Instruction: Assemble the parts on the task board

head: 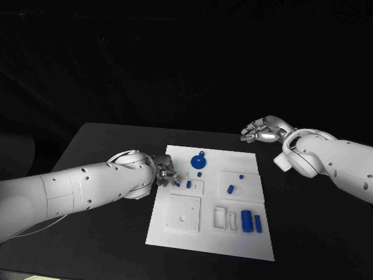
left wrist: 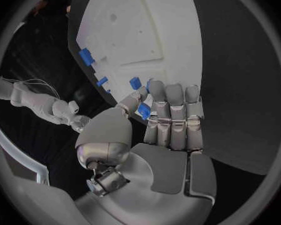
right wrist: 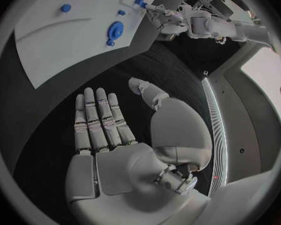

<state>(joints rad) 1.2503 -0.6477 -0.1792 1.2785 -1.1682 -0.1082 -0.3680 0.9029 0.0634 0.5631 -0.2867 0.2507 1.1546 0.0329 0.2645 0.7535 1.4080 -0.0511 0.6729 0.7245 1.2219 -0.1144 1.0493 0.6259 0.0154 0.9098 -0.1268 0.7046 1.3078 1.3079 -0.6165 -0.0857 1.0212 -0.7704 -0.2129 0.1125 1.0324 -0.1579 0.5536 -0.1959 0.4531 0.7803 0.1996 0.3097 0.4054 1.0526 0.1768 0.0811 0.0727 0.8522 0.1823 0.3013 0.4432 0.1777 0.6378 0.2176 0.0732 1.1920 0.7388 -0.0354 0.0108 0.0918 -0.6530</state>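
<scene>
Left robot hand point(head: 163, 175) in head view at task board point(head: 210, 233) left edge, mid-frame, fingertips on small blue part point(head: 177, 184). Right robot hand point(head: 262, 129) upper right, over table point(head: 94, 146), off board.
Left wrist view: thumb and fingers pinch blue part point(left wrist: 143, 110).
Right wrist view: fingers point(right wrist: 100, 122) spread flat, holding nothing; blue round part point(right wrist: 115, 31) on board.

Matt black bench point(head: 85, 233); smooth matt white plastic board point(head: 211, 242); blue plastic parts point(head: 247, 219); arms point(head: 77, 189) glossy white; fingers point(left wrist: 175, 117) dull silvery metal.
</scene>
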